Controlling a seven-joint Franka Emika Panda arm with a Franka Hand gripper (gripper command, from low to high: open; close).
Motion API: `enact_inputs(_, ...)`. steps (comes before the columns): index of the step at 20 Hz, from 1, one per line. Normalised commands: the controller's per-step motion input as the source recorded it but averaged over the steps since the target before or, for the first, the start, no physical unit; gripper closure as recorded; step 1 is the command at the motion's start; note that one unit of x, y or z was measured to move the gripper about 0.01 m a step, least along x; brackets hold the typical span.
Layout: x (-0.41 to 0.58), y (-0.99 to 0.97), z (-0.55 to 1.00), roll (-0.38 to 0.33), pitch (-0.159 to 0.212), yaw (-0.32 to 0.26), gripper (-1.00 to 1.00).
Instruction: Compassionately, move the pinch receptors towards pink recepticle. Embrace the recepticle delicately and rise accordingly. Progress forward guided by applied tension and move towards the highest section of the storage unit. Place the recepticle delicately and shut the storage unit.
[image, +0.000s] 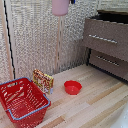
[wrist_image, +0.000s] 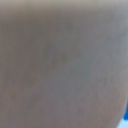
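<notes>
The pink recepticle (image: 60, 7) hangs high in the air at the top edge of the exterior view, in front of the woven wall. Only a dark and blue bit of the pinch receptors (image: 72, 2) shows beside its rim; the arm is out of frame. The cup rests on nothing, so the gripper is shut on it. A blurred grey-pink surface (wrist_image: 64, 64) fills the wrist view, and only a bit of a blue fingertip shows there. The storage unit (image: 106, 39) stands at the exterior view's right, its top drawer pulled out. The cup is left of it and above it.
A red wire basket (image: 22, 100) with a blue rim sits at the front left of the wooden floor. A yellow-red packet (image: 43, 80) leans beside it. A low red bowl (image: 72, 87) lies mid-floor. A woven screen (image: 35, 35) covers the back wall.
</notes>
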Motion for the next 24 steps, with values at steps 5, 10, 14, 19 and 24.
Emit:
enact_inputs(5, 0.253, -0.49, 0.99, 0.0, 0.045, -0.155, 1.0)
enact_inputs(10, 0.35, -0.63, 0.91, -0.023, 0.08, -0.142, 1.0)
enact_inputs(14, 0.304, -0.65, 0.76, -0.068, 0.043, -0.112, 1.0)
enact_inputs(19, 0.396, -0.67, 0.68, -0.087, -0.003, -0.097, 1.0)
enact_inputs(24, 0.183, -0.82, 0.52, -0.083, 0.012, -0.056, 1.0)
